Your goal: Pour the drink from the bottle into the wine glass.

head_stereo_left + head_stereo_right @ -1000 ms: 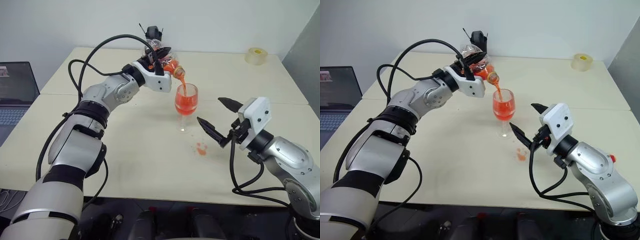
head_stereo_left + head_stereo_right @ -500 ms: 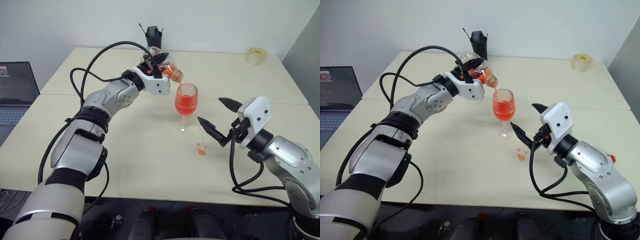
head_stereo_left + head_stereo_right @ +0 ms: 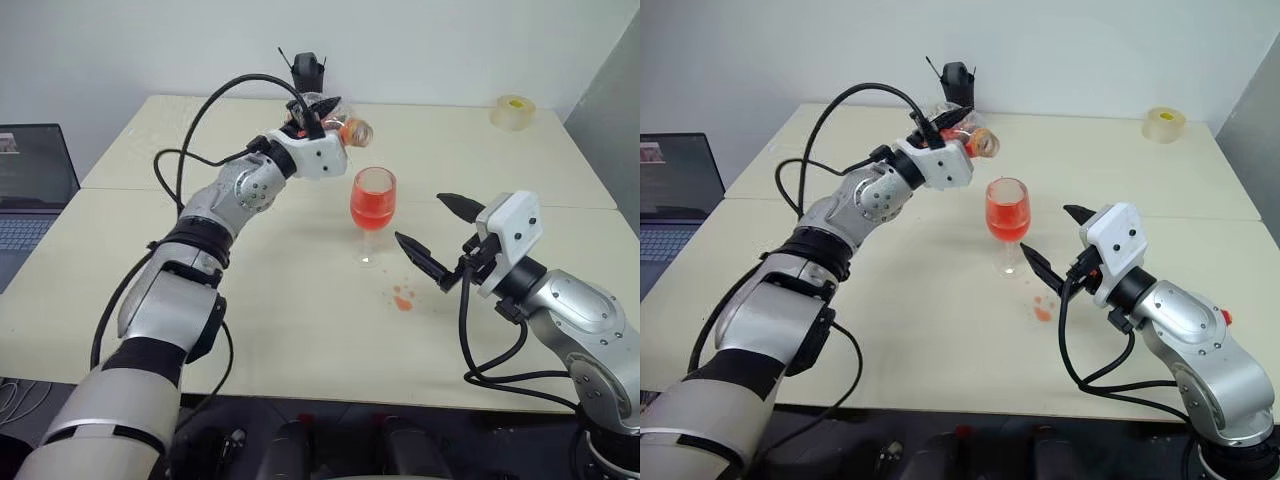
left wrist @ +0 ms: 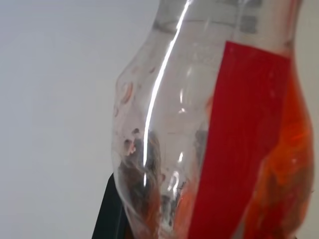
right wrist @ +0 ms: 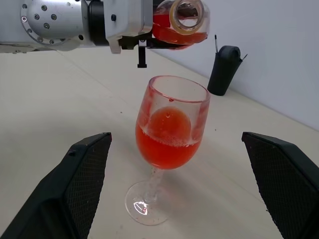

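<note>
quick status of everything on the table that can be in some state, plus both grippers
small clear plastic bottle: uncapped, tipped near level, some drink inside, not pouring
clear stemmed wine glass: upright, partly filled with red-orange drink
left gripper: shut on bottle, raised beside glass
right gripper: open, holding nothing, near glass
tall black cup: upright
cream table: small red-orange spill
tape roll: lying flat
laptop: open

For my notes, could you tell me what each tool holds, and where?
The left tool grips the bottle around its body; the right tool holds nothing.
</note>
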`<state>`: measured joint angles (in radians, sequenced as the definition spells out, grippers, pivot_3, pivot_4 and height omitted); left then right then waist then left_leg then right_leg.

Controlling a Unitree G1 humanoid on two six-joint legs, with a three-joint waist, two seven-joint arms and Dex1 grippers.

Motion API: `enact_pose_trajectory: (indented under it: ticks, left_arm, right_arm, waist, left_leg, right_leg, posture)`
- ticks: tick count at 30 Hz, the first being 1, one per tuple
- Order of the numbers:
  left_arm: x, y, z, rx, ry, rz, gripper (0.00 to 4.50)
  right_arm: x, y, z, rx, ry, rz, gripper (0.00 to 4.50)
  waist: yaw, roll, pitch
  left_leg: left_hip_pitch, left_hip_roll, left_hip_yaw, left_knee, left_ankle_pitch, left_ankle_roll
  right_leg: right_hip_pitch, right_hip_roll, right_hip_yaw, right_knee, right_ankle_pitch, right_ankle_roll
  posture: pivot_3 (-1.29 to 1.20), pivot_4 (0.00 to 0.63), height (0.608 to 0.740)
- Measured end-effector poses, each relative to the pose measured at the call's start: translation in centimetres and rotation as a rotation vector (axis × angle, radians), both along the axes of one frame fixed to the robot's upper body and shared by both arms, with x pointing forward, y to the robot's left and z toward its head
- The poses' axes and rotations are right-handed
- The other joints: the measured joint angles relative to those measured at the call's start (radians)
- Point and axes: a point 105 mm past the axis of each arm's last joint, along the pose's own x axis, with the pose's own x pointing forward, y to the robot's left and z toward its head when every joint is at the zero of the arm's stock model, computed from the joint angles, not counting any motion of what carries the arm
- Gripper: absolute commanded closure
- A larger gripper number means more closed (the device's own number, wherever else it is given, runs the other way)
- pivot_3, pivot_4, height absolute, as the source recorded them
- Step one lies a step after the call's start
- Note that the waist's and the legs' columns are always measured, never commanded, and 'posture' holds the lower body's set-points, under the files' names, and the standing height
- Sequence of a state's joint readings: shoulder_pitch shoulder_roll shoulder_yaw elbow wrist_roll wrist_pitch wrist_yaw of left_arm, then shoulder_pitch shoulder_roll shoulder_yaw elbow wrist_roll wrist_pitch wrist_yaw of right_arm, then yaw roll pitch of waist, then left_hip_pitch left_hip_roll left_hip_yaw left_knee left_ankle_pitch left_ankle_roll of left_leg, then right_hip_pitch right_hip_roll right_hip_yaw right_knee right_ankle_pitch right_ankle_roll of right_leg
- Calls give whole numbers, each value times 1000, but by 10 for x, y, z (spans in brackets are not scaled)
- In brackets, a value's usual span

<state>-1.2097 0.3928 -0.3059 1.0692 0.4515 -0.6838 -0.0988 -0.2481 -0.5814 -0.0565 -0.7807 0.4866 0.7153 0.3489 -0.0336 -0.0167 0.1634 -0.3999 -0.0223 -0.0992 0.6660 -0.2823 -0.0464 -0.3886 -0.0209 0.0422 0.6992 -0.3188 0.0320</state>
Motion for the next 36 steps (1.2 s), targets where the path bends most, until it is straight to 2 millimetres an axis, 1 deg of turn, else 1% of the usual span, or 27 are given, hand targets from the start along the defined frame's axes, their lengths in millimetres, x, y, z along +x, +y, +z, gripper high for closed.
enact_pose_trajectory:
  ticks: [3, 5, 7, 8, 10, 11, 13, 17, 19, 23, 28, 36]
  left_arm:
    - [2, -1, -9, -146, 150, -43, 3496]
    - [6, 3, -11, -249, 239, -54, 3496]
    - [10, 12, -11, -370, 314, -49, 3496]
    - [13, 20, -10, -453, 363, -39, 3496]
    - [17, 36, -13, -602, 445, -26, 3496]
    - [18, 44, -19, -665, 486, -18, 3496]
    - [18, 63, -39, -782, 575, 21, 3496]
    - [9, 94, -93, -952, 735, 124, 3496]
    - [1, 103, -111, -997, 775, 157, 3496]
    - [-10, 105, -128, -1030, 797, 203, 3496]
    - [-15, 111, -131, -1038, 769, 251, 3496]
    - [-20, 114, -134, -1017, 748, 287, 3496]
  right_arm:
    - [0, 0, 0, -1, 3, -1, 0]
    - [0, 0, -1, -1, 6, 0, 0]
    - [0, 1, -1, 3, 9, 5, 0]
    - [0, 2, 2, 8, 5, 9, 0]
    - [1, 5, 10, 24, -14, 26, 0]
    - [0, 5, 14, 32, -23, 33, 0]
    - [0, 4, 21, 41, -28, 41, 0]
    - [-1, 13, 29, 40, 15, 100, 0]
    - [-2, 18, 31, 27, 41, 127, 0]
    - [-3, 24, 34, -11, 73, 157, 0]
    - [-3, 25, 34, -30, 86, 164, 0]
    - [-3, 28, 29, -44, 110, 182, 0]
  waist:
    - [-1, 0, 0]
    - [-2, 0, 0]
    - [-5, 0, 0]
    - [-9, 0, 0]
    - [-17, 0, 0]
    - [-21, 0, -1]
    - [-27, 1, -1]
    - [-32, 1, -1]
    - [-29, 1, -1]
    - [-20, 0, -2]
    - [-17, -1, -2]
    - [-21, -1, -4]
  left_leg:
    - [0, 0, 0, 0, 0, 0]
    - [0, 0, 0, 1, 0, 0]
    - [0, 1, 0, 1, 0, 0]
    - [0, 1, -1, 1, 0, 0]
    - [0, 1, -1, 1, 0, 0]
    - [0, 2, -2, 1, 0, 0]
    - [1, 3, -2, 1, 0, 0]
    - [0, 6, -4, 2, 0, 0]
    - [0, 6, -4, 3, 0, 0]
    - [-1, 5, -4, 5, 0, 0]
    - [-1, 5, -4, 5, 0, 0]
    - [0, 6, -3, 5, 0, 1]
  right_leg:
    - [0, 0, 0, 0, 0, 0]
    - [0, 0, 0, 0, 0, 0]
    - [0, 0, 0, 1, 0, 0]
    - [0, 0, 0, 1, 0, 0]
    - [0, 0, 0, 1, 0, 0]
    - [0, 0, 0, 2, 0, 0]
    - [0, 0, 0, 2, 0, 0]
    - [0, -1, -1, 3, 0, 0]
    - [0, -2, -1, 3, 0, 0]
    - [1, -3, -1, 3, 0, 0]
    - [1, -3, -1, 3, 0, 0]
    - [1, -3, -1, 4, 0, 0]
  posture:
    - [0, 150, 740]
    - [0, 150, 740]
    - [0, 150, 740]
    - [0, 150, 740]
    - [0, 150, 740]
    - [0, 150, 740]
    - [0, 150, 740]
    - [0, 150, 740]
    - [0, 150, 740]
    - [0, 150, 740]
    - [0, 150, 740]
    - [0, 150, 740]
